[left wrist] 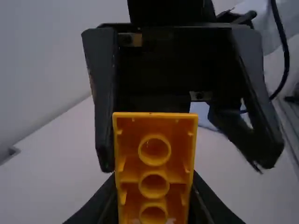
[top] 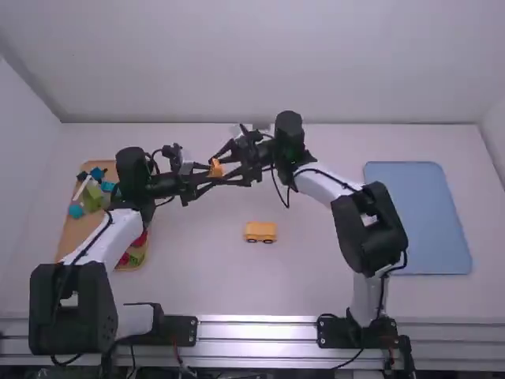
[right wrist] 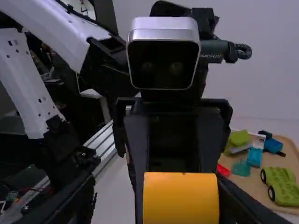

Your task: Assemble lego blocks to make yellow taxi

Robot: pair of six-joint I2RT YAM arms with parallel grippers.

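The left tool [top: 205, 174] is clamped on a yellow-orange plastic block [top: 215, 168], holding it raised above the white surface [top: 197, 276], between the two arms. In the left wrist view the block's hollow underside shows, with a row of three round tubes inside.

The right tool [top: 222, 170] meets it from the other side, its fingers spread apart. One of them is just beside the block; the other stands well apart from it.

On the surface, nearer the arm bases than the raised block, is a yellow-orange wheeled block base [top: 260, 230] with black wheels, upright.

At the left arm's side lies a light-brown tray [top: 72, 230], partly hidden by that arm. It holds a green block with dark wheels [right wrist: 282, 184], a plain light-green block [right wrist: 238, 138], a dark-blue piece [right wrist: 273, 145], a bright-blue block [right wrist: 254, 157], a teal piece [right wrist: 241, 168] and a red piece [right wrist: 223, 171]. On the right arm's side a flat blue rectangular panel [top: 418, 217] with rounded corners lies on the surface.
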